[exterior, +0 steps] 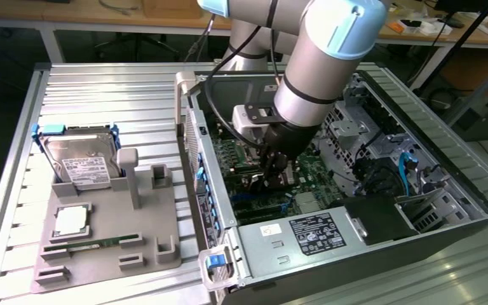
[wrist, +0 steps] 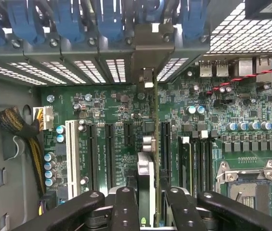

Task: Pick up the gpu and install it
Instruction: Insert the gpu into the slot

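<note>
Exterior view: grey arm [exterior: 312, 82] is hanging inside open metal computer case [exterior: 191, 127]; wrist view: black gripper [wrist: 148, 204] is clamping thin, edge-on gpu [wrist: 148, 161], silver-bracketed.

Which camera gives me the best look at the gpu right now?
The wrist view: the gpu stands edge-on between the fingers, over the motherboard slots. In the exterior view the arm and gripper cover most of it inside the computer case.
</note>
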Robot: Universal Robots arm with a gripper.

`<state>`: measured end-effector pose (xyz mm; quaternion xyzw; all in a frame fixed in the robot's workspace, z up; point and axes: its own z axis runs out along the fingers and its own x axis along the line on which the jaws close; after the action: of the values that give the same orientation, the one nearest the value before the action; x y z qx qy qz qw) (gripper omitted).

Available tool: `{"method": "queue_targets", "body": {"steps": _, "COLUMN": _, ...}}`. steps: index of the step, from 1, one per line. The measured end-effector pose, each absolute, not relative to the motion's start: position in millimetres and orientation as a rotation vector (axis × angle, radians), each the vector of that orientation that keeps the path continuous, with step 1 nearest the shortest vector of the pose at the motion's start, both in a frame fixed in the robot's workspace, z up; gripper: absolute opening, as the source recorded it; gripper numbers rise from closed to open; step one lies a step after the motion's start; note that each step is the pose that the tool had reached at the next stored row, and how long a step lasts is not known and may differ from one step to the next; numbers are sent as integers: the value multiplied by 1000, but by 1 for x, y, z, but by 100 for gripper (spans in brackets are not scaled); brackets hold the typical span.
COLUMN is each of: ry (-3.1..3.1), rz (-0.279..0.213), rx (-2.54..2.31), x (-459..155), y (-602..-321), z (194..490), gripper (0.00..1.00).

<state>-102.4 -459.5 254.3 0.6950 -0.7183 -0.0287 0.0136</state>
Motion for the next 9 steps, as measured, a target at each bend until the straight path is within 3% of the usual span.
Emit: {"method": "queue_targets", "body": {"steps": 9, "ry": -2236, "rz": -94, "rx": 2161, "x": -106, "y": -459, "z": 254, "gripper": 27}}
